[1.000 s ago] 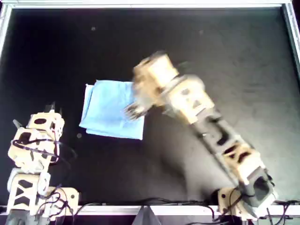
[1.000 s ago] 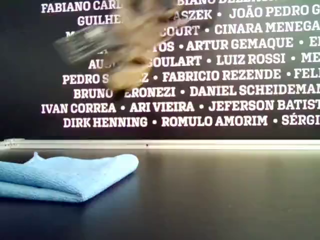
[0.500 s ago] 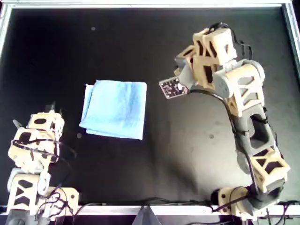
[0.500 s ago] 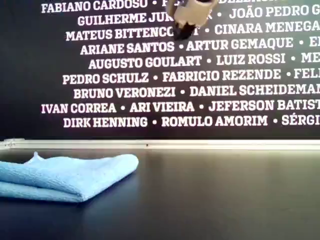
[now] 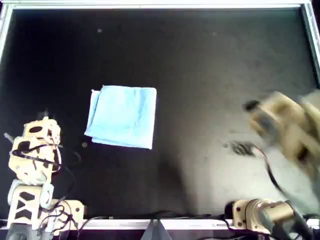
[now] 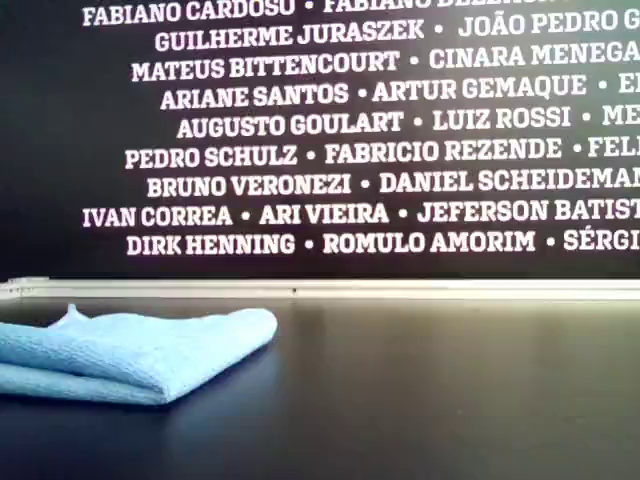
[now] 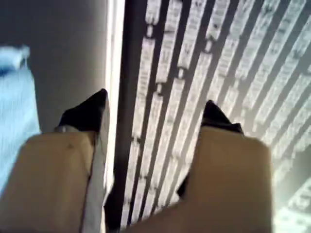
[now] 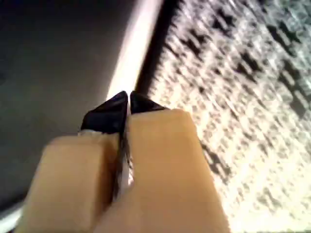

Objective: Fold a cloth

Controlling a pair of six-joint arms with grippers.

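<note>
The light blue cloth (image 5: 122,116) lies folded into a rough square on the black table, left of centre in the overhead view. It shows as a low stack at the exterior view's left (image 6: 130,350). My first gripper (image 7: 155,103) is open and empty, with an edge of the cloth (image 7: 14,97) beside one finger. It seems to belong to the still arm (image 5: 34,145) at the overhead view's lower left. My second gripper (image 8: 129,99) is shut on nothing. Its view is blurred, like the arm (image 5: 285,130) at the overhead view's right, far from the cloth.
A pale metal rim (image 5: 160,5) frames the black table (image 5: 200,60). A dark wall of white printed names (image 6: 350,150) stands behind the far rail (image 6: 320,288). Arm bases and cables (image 5: 250,215) sit along the near edge.
The arm at the overhead view's right has swung from over the cloth's right edge, up and back toward its base, leaving the exterior view. The cloth has not moved.
</note>
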